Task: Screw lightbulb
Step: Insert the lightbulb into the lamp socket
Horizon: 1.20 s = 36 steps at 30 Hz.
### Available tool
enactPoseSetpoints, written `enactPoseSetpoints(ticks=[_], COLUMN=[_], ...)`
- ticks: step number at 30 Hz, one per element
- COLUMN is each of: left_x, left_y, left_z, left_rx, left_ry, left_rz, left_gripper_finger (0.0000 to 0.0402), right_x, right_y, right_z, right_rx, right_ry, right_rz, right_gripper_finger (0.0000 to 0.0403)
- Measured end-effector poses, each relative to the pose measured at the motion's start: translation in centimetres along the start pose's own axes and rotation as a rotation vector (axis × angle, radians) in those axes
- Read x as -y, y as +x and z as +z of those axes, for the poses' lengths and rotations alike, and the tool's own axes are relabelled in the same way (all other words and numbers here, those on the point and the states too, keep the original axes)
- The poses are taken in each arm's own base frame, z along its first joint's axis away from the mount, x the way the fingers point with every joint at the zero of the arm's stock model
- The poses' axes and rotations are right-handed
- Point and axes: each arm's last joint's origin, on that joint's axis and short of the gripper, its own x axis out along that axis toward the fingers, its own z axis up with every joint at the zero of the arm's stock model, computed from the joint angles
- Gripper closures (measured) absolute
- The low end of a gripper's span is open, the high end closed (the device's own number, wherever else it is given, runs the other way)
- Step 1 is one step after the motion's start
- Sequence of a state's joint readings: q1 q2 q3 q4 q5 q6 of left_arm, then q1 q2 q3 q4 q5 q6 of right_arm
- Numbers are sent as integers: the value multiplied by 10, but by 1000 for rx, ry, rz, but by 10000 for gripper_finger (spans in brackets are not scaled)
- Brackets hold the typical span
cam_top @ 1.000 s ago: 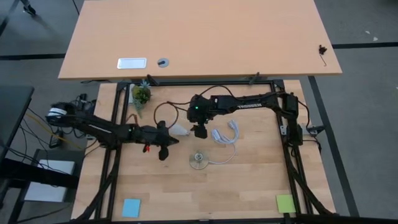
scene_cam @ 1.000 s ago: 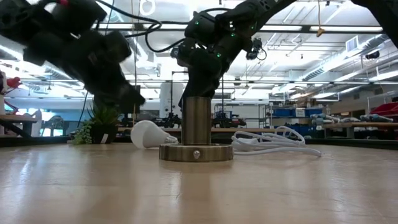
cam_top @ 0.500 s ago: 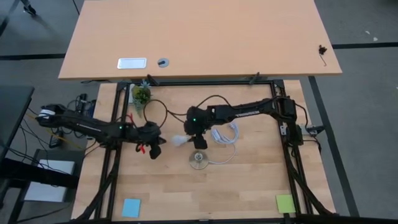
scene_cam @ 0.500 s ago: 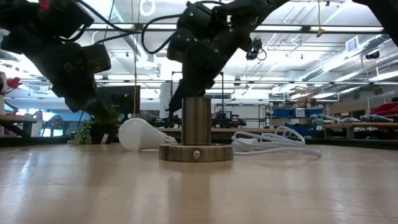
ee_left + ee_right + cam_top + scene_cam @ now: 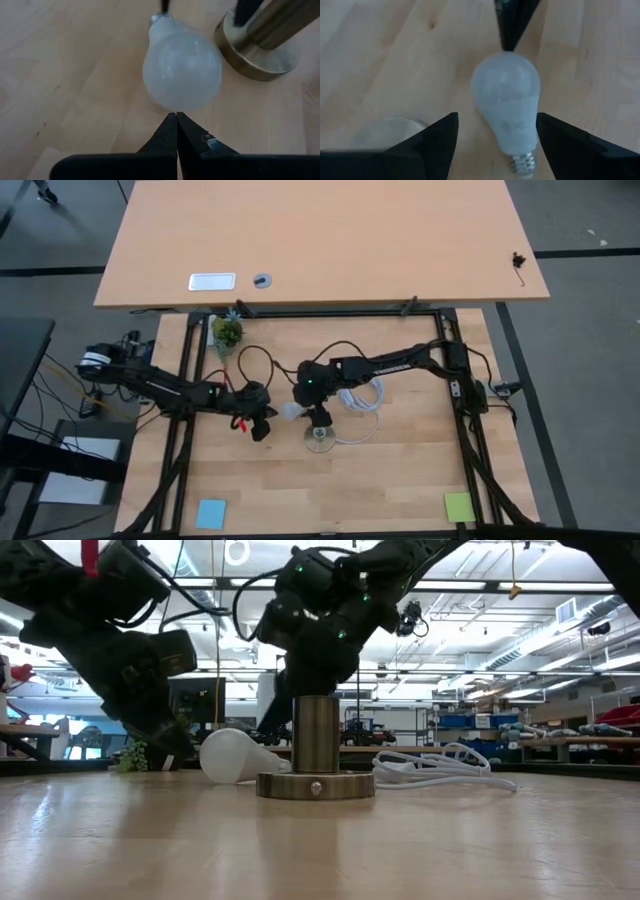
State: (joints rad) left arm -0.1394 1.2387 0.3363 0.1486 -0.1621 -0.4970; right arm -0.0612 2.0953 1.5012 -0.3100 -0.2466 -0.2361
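lightbulb [image 5: 289, 412] lies on its side on wooden table [image 5: 400, 480], just left of brass socket stand [image 5: 319, 438], rounded head toward left, screw base toward right. left gripper [image 5: 262, 420] low at bulb's rounded head, fingers [image 5: 176, 135] pressed together, tips at or almost on glass, holding nothing. right gripper [image 5: 310, 409] over bulb's base end, fingers [image 5: 432, 137] spread wide either side of it, not gripping. white cable [image 5: 362, 397] coiled right of stand.

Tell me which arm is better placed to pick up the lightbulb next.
Likely the right: its tool is open astride the lightbulb lying on the table. The left tool is shut, tips at the bulb's head.
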Motion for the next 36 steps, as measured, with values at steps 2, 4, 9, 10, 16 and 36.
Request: enactPoseSetpoints(ticks=[2,4,9,10,16,36], left_x=[0,0,1,1,1,-4], left_y=[0,0,0,0,0,0], left_z=[-1,1,4,5,7,11], left_rx=[-5,10,50,59,90,116], left_ry=[13,18,42,46,78,70], left_rz=[3,-3,5,10,37,54], left_gripper_finger=[401,401,401,401,401,401], right_x=[1,2,9,10,18,22], right_y=[5,7,10,10,8,25], right_z=[-5,-5,-7,-7,-6,-15], right_rx=[-29,-28,-21,-15,18,17], right_ry=[2,0,-51,-67,-94,-103], right_rz=[-20,-47,-52,-55,-55,-20], right_gripper_finger=[123,121,123,124,126,139])
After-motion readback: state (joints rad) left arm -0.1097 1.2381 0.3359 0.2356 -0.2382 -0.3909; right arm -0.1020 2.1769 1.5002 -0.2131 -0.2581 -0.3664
